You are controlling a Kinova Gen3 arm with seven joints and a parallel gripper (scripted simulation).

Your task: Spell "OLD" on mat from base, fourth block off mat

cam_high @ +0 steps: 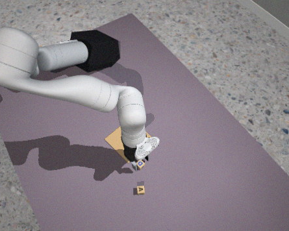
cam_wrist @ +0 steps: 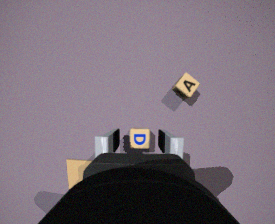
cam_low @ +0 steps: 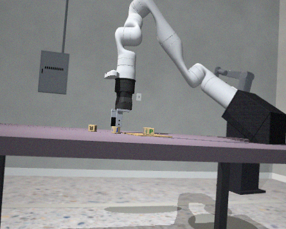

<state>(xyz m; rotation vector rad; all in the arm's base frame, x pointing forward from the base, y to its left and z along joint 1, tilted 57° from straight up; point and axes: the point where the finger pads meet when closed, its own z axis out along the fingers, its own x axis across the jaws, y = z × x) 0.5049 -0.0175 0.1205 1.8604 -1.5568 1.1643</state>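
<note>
Item: spelling task, late stage by the look of it. Your gripper (cam_wrist: 138, 141) hangs directly over the D block (cam_wrist: 138, 139), fingers spread wide to either side of it and holding nothing; the block sits on the purple table (cam_high: 201, 146) just off the near edge of the tan mat (cam_high: 115, 139), not on it. From that you can judge the D pick as the step in hand, with its placement on the mat not yet done. Count of blocks visible: four across the views. One D block under the fingers; one A block (cam_high: 140, 190) lying well apart from the mat, rotated askew in the wrist view, likely the spare that must stay off; two more blocks (cam_low: 148, 130) close together on the mat in the exterior view, one side face showing a green P, their top letters hidden from you. Whether those two are O and L, and whether they read upright, you cannot tell here. Count of mats: one, flat. Count of arms: one. Left to do: seat D at the row's right end, check spacing, release.
</note>
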